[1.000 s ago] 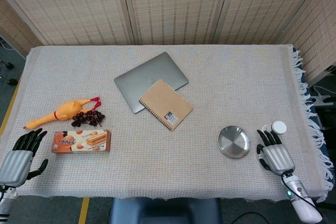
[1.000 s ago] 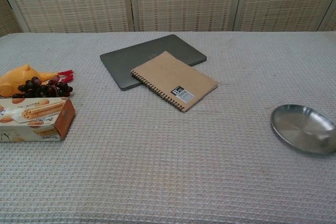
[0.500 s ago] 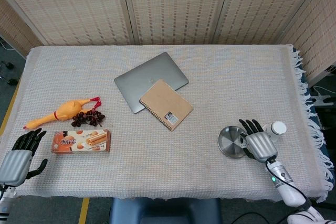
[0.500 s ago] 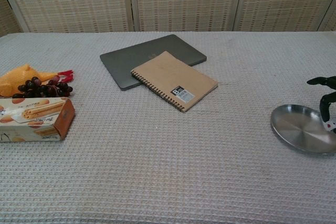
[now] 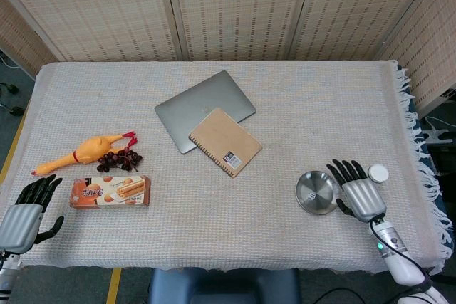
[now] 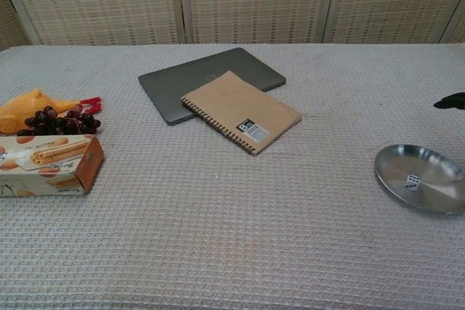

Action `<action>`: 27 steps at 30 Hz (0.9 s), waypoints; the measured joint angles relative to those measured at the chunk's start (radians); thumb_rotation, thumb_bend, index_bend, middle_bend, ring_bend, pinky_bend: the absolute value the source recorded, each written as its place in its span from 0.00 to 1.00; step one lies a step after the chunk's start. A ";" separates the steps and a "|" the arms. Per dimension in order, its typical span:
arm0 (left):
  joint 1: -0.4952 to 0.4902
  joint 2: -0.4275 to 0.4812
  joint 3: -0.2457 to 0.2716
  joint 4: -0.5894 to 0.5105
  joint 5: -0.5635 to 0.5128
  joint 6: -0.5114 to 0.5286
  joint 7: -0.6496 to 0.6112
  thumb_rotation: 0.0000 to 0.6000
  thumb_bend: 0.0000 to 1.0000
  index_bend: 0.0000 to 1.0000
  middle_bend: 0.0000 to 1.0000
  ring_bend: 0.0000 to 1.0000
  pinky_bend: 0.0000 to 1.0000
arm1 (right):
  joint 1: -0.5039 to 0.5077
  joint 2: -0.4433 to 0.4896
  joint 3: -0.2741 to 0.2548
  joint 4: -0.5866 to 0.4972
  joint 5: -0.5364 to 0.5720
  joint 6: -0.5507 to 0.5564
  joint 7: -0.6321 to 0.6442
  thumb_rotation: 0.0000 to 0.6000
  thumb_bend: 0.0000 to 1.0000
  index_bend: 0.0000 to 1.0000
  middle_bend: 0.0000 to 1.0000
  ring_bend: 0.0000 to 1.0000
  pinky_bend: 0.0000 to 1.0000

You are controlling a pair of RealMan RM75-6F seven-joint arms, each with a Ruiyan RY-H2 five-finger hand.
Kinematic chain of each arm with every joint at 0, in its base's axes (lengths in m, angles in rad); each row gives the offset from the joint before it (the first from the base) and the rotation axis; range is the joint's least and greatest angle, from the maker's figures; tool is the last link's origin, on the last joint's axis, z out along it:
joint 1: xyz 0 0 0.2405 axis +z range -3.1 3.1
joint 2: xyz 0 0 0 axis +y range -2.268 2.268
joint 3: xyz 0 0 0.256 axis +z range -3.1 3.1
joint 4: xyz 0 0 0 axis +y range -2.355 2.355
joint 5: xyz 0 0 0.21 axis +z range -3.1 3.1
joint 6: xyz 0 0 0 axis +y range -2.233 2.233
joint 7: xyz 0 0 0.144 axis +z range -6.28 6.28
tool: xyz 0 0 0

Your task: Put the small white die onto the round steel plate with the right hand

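While small white die (image 6: 412, 182) lies on round steel plate (image 6: 436, 172), right hand (image 5: 362, 195) hovers just right (fingers spread, holding nothing).

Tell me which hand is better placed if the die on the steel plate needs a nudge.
The right hand. It sits beside the steel plate, where the die lies, while the left hand hovers at the table's near left corner, past the biscuit box.

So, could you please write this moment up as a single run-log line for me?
small white die: lying on round steel plate | right hand: beside plate, fingers spread, holding nothing | left hand: idle at table edge
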 measured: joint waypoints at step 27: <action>-0.009 -0.019 0.002 -0.001 -0.006 -0.031 0.040 1.00 0.37 0.00 0.00 0.00 0.09 | 0.047 -0.039 0.056 0.299 0.174 -0.212 0.252 1.00 0.25 0.42 0.32 0.21 0.43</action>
